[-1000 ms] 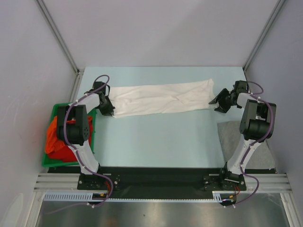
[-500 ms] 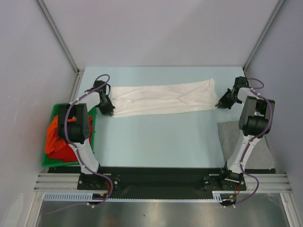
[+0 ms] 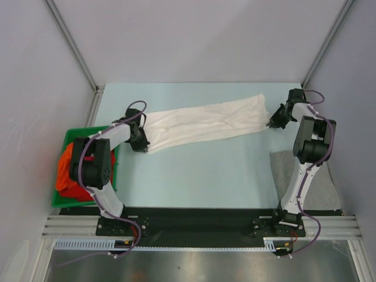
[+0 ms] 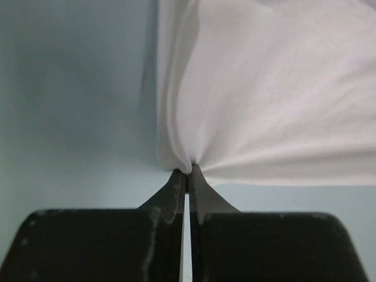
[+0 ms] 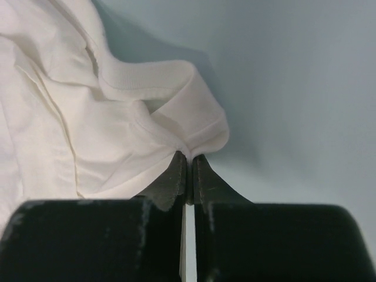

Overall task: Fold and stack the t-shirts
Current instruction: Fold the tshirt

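Note:
A white t-shirt (image 3: 202, 122) lies folded into a long band across the far half of the table, slanting up toward the right. My left gripper (image 3: 143, 143) is shut on its near left corner; the left wrist view shows the white cloth (image 4: 258, 94) pinched at the tips of the left gripper (image 4: 188, 171). My right gripper (image 3: 271, 121) is shut on the shirt's right end, where the hemmed fabric (image 5: 117, 123) bunches at the tips of the right gripper (image 5: 189, 156). An orange t-shirt (image 3: 66, 174) sits in the bin. A grey t-shirt (image 3: 329, 185) lies flat near the right arm.
A green plastic bin (image 3: 73, 134) stands at the left table edge beside the left arm's base. Grey walls close in the table on the left, back and right. The pale blue table surface (image 3: 200, 176) stretches between the white shirt and the arm bases.
The right gripper closed on the shirt's right end and moved farther back. The left gripper pulled its corner toward the near right, so the band now slants.

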Available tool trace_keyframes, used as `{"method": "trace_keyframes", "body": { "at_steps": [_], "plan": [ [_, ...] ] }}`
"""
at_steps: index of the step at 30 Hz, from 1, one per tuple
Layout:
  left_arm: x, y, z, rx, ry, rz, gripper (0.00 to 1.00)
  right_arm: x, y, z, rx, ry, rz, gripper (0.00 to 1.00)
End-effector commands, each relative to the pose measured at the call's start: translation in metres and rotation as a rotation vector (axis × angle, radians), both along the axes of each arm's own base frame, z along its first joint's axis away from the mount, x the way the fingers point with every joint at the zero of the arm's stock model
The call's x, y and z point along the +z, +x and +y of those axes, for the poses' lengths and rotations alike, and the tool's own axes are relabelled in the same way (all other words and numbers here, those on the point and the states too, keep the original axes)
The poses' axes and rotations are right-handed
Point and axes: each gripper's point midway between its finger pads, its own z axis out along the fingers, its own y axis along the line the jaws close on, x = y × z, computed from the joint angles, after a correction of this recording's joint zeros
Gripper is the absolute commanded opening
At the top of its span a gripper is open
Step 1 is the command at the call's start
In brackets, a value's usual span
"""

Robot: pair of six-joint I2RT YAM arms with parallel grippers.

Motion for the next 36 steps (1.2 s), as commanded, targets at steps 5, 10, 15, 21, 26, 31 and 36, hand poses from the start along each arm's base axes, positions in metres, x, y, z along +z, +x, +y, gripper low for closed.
{"method": "trace_keyframes", "body": {
  "at_steps": [5,10,15,21,26,31,36],
  "plan": [
    [-0.016,-0.110,-0.037,-0.103,-0.028,0.113,0.00,-0.002,0.051,-0.019,-0.059,-0.086,-0.128,0.00],
    [-0.008,-0.151,-0.065,-0.181,-0.070,0.071,0.01,-0.002,0.082,-0.010,-0.044,-0.105,-0.177,0.03],
    [-0.010,-0.184,-0.093,-0.217,-0.105,0.087,0.00,0.005,0.114,0.004,-0.043,-0.088,-0.265,0.05],
    [-0.002,-0.214,-0.146,-0.328,-0.147,0.100,0.00,-0.005,0.139,0.034,-0.029,-0.034,-0.310,0.05],
    [0.011,-0.226,-0.202,-0.439,-0.189,0.109,0.00,-0.011,0.158,0.064,-0.023,0.034,-0.335,0.06],
    [0.019,-0.246,-0.268,-0.621,-0.243,0.130,0.00,-0.014,0.180,0.101,0.008,0.096,-0.378,0.06],
    [0.018,-0.268,-0.315,-0.753,-0.286,0.159,0.00,-0.014,0.200,0.114,-0.002,0.165,-0.446,0.06]
  ]
}}
